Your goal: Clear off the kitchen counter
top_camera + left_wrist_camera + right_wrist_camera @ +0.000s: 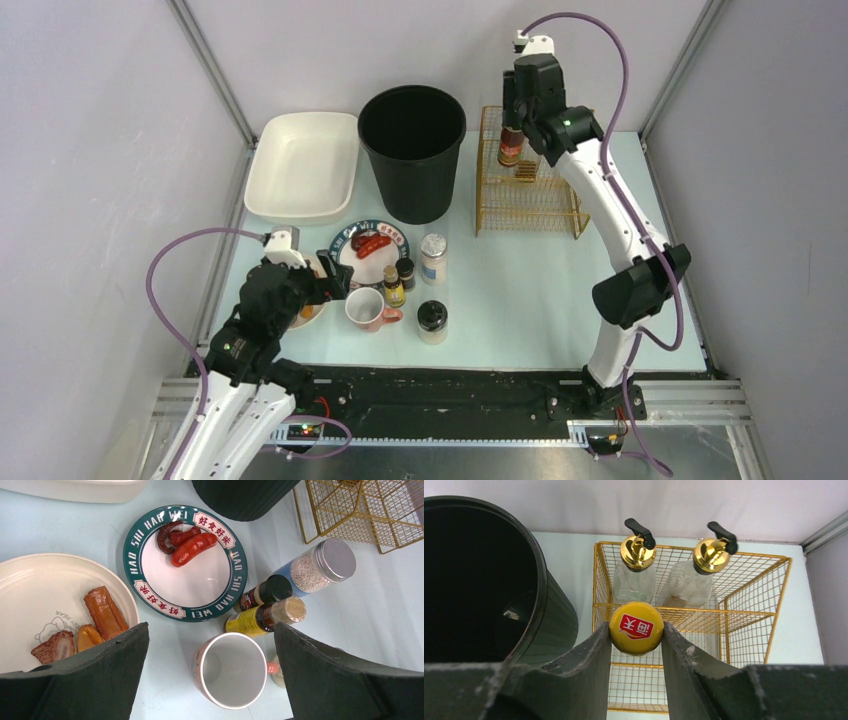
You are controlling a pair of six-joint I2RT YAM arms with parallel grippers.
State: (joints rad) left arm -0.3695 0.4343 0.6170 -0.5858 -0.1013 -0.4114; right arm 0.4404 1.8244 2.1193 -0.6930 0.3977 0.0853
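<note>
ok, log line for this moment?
right hand: shut on yellow-capped bottle, at gold wire rack | left hand: open, facing mug

walls (90,150): plain grey | posts (215,75): metal, at corners | light: even

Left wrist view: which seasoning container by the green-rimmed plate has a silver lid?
The clear jar of white granules, nearest the gold wire rack. The black-capped bottle and the gold-capped bottle beside it have no silver lid.
</note>
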